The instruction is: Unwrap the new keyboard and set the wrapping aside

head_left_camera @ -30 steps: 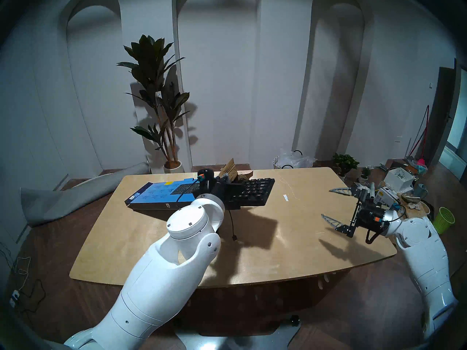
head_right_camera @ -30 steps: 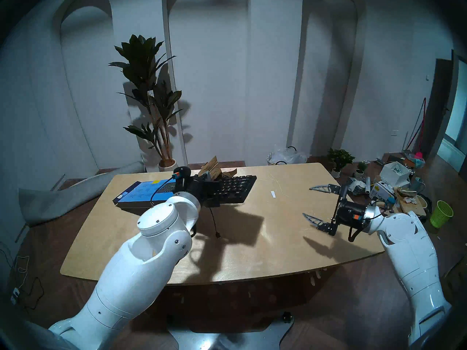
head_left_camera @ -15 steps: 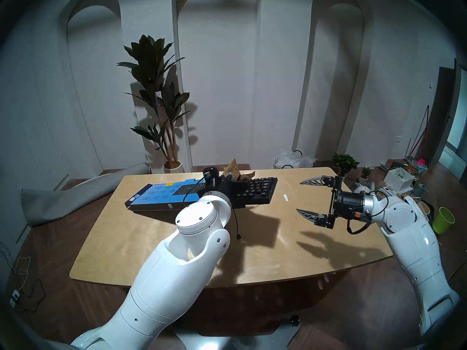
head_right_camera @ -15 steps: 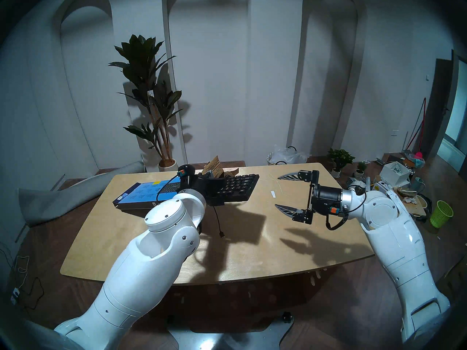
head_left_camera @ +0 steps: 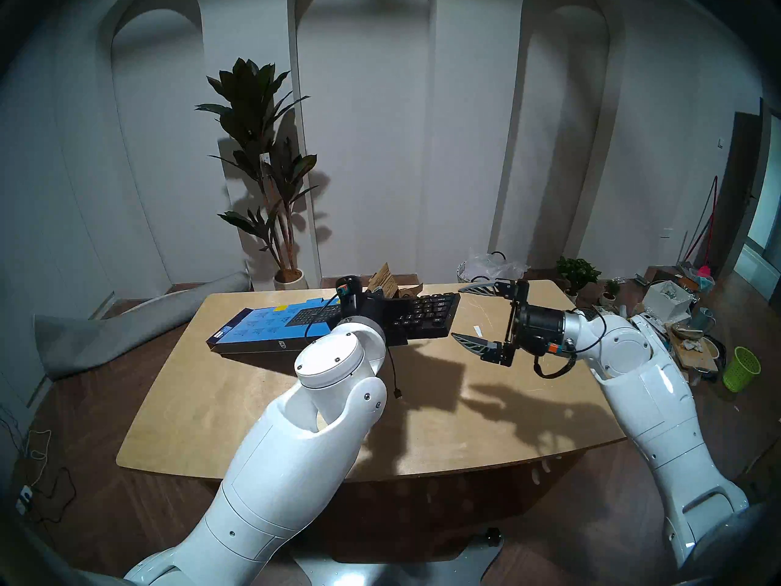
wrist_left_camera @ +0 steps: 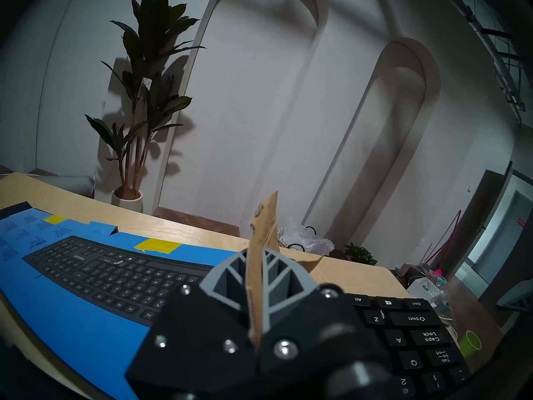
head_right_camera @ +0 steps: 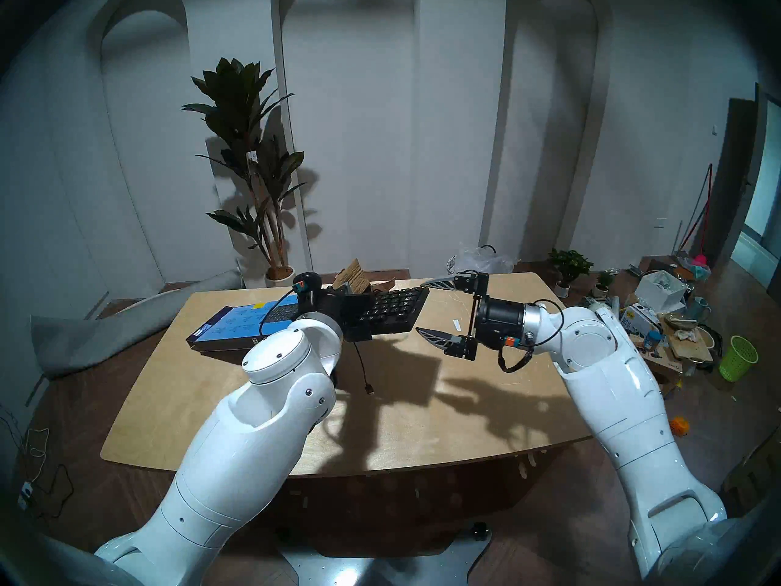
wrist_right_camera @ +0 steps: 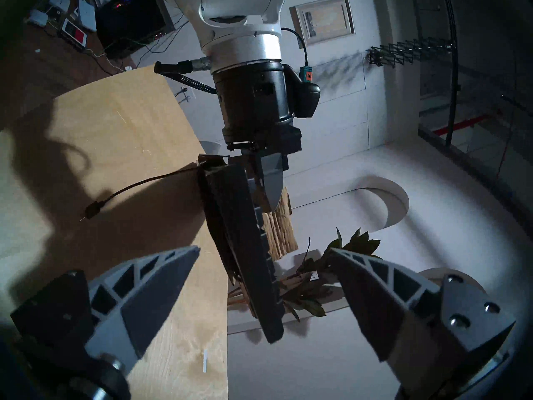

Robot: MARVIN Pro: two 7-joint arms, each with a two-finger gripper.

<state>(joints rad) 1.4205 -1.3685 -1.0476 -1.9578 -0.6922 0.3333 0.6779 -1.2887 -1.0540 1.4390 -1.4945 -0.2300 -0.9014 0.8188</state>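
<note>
In the head views, the blue wrapping (head_left_camera: 270, 325) is held up lengthwise above the table by the left gripper, its open end toward the right, where the keyboard (head_left_camera: 427, 318) juts out along the same axis. The right gripper (head_left_camera: 458, 314) stands with fingers spread wide and empty around the keyboard's free end. In the left wrist view, the left gripper (wrist_left_camera: 255, 263) is clamped on a brown flap (wrist_left_camera: 264, 226); "PHILIPS" shows on the printed keyboard, "Caps Lock" on the real one. The right wrist view shows the keyboard (wrist_right_camera: 245, 246) edge-on between its fingers (wrist_right_camera: 150, 289).
</note>
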